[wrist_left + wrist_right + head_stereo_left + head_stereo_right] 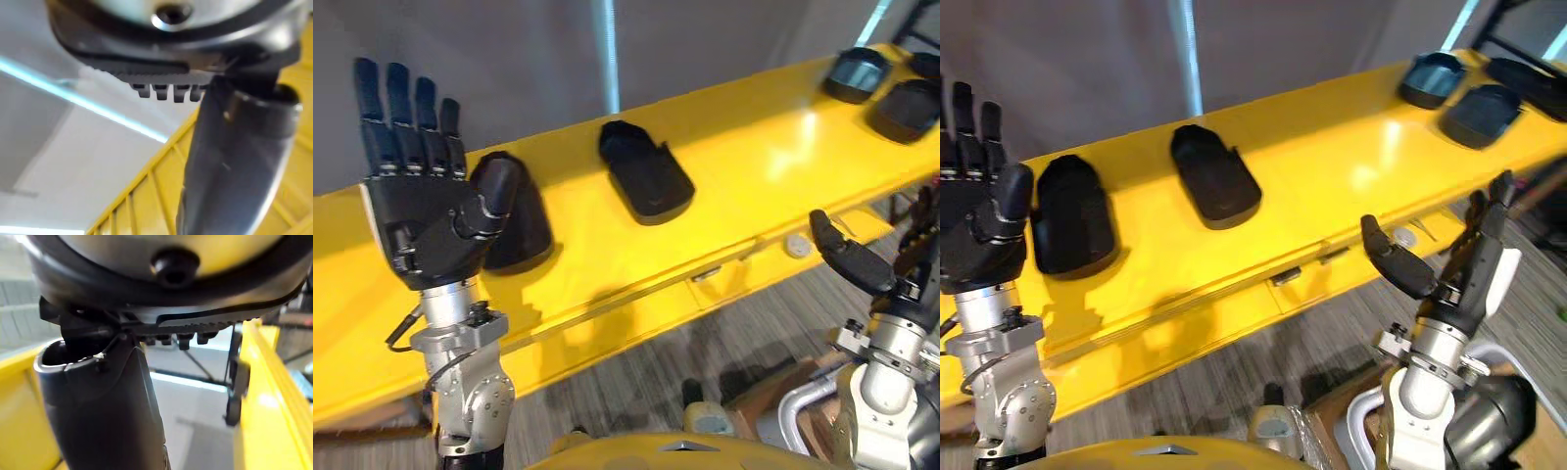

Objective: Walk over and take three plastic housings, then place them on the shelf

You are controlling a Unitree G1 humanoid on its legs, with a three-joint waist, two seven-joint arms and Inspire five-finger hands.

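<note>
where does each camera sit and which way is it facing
Left eye view: on the head, looking down at the yellow table, black housings, raised left hand, low right hand.
Right eye view: beside it, sharing that table, housings and hands.
Left wrist view: left wrist, facing along its thumb and fingers.
Right wrist view: right wrist, likewise.

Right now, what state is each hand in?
Left hand: open, holding nothing.
Right hand: open, holding nothing.
</note>
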